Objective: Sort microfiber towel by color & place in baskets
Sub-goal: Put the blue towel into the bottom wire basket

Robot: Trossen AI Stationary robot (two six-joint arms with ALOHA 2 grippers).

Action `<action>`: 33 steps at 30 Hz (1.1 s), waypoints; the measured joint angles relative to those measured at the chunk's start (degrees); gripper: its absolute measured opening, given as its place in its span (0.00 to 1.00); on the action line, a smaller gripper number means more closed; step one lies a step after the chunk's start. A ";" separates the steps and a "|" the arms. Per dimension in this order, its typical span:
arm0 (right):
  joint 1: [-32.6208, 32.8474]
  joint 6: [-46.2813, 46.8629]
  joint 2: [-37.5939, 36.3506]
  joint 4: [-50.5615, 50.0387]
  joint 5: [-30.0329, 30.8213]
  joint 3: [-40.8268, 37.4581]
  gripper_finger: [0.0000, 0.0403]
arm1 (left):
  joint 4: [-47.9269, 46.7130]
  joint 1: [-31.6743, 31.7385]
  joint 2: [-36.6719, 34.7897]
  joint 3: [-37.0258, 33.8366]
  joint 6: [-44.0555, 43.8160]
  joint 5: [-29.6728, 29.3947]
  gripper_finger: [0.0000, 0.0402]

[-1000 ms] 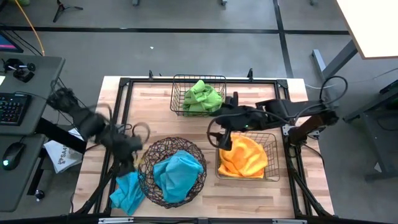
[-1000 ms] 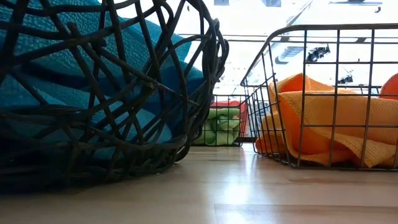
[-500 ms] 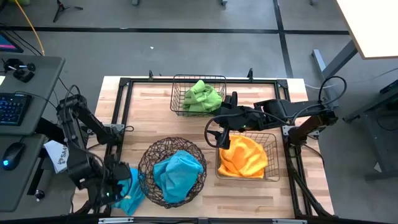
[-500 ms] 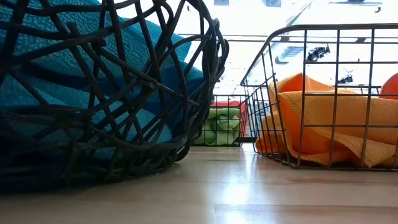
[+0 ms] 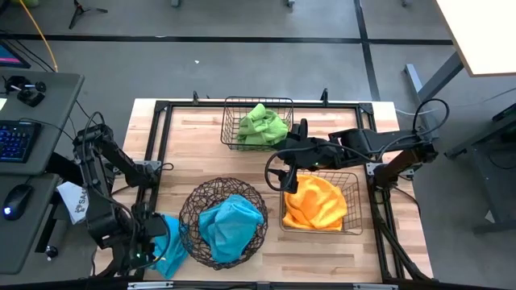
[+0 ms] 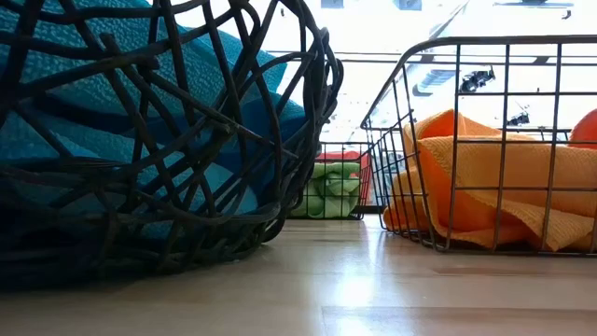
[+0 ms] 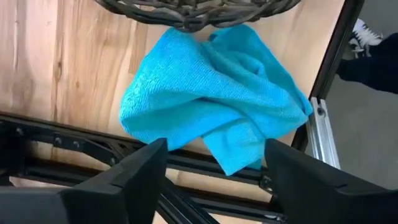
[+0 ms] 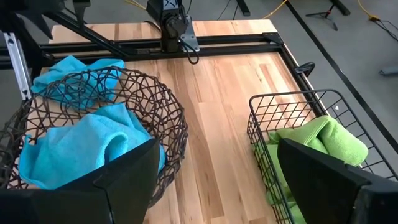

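A loose blue towel (image 7: 211,99) lies crumpled on the table at its near-left corner (image 5: 171,243), against the round woven basket (image 5: 224,221). That basket holds another blue towel (image 5: 230,225). My left gripper (image 7: 214,186) is open and hangs above the loose towel, one finger off each side, touching nothing. A far rectangular basket (image 5: 258,122) holds green towels. A right rectangular basket (image 5: 321,201) holds orange towels (image 6: 485,187). My right gripper (image 5: 282,173) is open above the table between those two baskets.
Black frame rails (image 7: 186,165) run along the table's edges, right beside the loose towel. A desk with keyboard and mouse (image 5: 16,197) stands left of the table. A person's shoe (image 7: 364,31) shows on the floor beyond the rail.
My left arm has swung from beside the round basket's left side toward the table's near edge. Its gripper has come over the loose blue towel. The towels and baskets have stayed where they were.
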 joint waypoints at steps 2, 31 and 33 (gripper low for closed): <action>0.00 0.00 0.00 -0.18 0.00 0.00 0.80 | 0.78 -0.02 0.00 0.00 0.00 -0.67 0.68; 0.00 -0.01 0.02 -1.95 -0.04 0.00 0.80 | 20.65 0.44 1.97 -12.16 -10.04 3.84 0.73; 0.00 -0.02 0.02 -1.93 -0.04 0.00 0.80 | 20.48 0.42 1.90 -13.82 -11.57 2.94 0.73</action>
